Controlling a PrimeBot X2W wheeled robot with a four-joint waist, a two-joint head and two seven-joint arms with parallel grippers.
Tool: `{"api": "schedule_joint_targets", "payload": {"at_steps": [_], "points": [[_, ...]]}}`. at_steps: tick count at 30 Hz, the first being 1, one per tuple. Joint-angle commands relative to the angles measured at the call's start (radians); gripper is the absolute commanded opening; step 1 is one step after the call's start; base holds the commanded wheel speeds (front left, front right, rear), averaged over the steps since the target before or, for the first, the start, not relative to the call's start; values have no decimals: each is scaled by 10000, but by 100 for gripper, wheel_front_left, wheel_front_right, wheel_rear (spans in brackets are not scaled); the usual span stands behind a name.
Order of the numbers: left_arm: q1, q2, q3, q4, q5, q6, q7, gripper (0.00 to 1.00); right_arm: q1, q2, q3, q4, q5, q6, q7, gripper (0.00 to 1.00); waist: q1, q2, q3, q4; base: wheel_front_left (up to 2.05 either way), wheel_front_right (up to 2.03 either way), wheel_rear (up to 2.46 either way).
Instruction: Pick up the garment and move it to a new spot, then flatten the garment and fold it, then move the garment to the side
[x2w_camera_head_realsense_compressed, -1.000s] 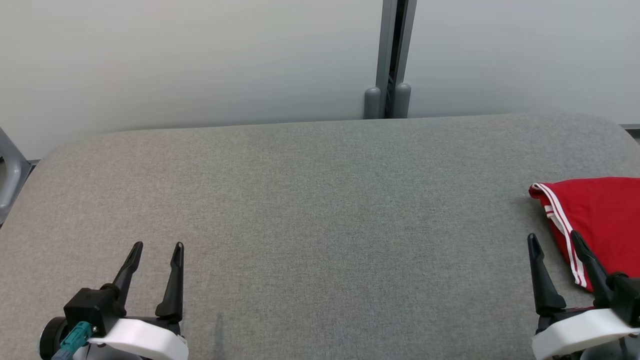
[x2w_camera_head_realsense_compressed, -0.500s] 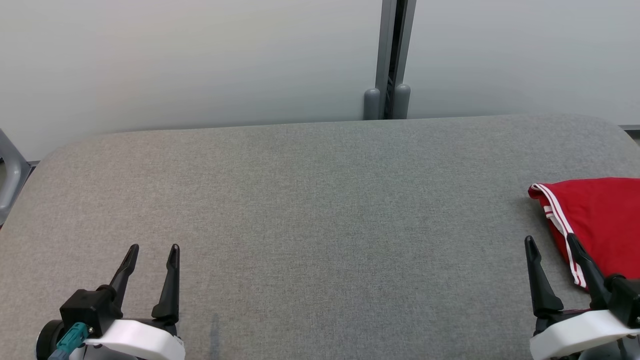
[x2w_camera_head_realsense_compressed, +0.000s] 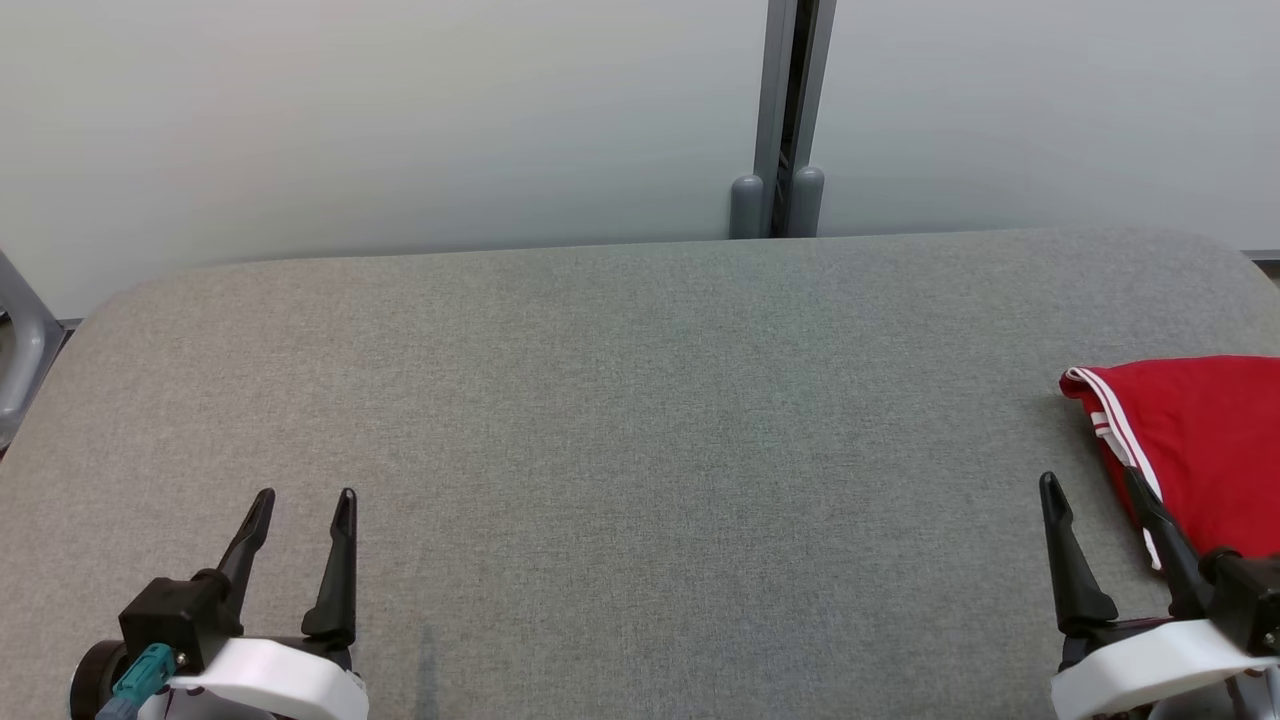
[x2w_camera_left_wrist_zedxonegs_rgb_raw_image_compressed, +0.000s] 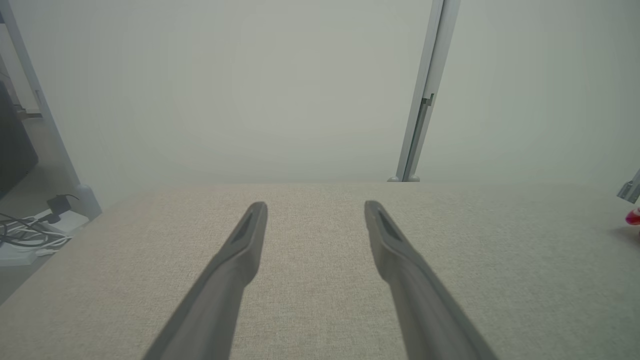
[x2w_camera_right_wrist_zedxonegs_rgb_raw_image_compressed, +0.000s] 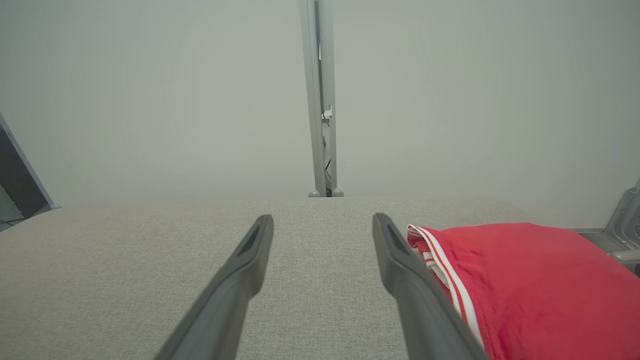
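A folded red garment with white stripes along its edge lies at the right side of the grey fabric table, running off the head view's right edge. My right gripper stands open just left of it, its right finger beside the striped hem; the right wrist view shows the garment next to that finger, nothing between the fingers. My left gripper is open at the lower left over bare table, far from the garment. In the left wrist view the left gripper is empty, and a red sliver of garment shows at the right edge.
A pale wall with a grey upright post stands right behind the table's far edge. A grey metal frame piece sits off the table's left end. Cables lie on the floor to the left.
Both grippers have stayed almost where they were. The left gripper's fingers are still wide open. The garment lies as before.
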Motion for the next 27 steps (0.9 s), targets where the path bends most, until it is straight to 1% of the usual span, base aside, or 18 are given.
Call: {"api": "schedule_joint_targets", "payload": {"at_steps": [1, 7, 27], "points": [[0, -2, -4, -1, -6, -1, 1, 0, -5, 0, 1, 3, 2, 0, -6, 0, 0, -1, 0, 0, 0, 0, 0], [328, -296, -117, 436, -60, -11, 54, 0, 213, 132, 27, 497, 71, 0, 37, 0, 0, -1, 0, 0, 0, 0, 0], [-420, -722, 385, 941, -3199, -511, 320, 0, -959, 89, -490, 1698, 3599, 0, 898, 0, 0, -1, 32, -24, 0, 0, 0]]}}
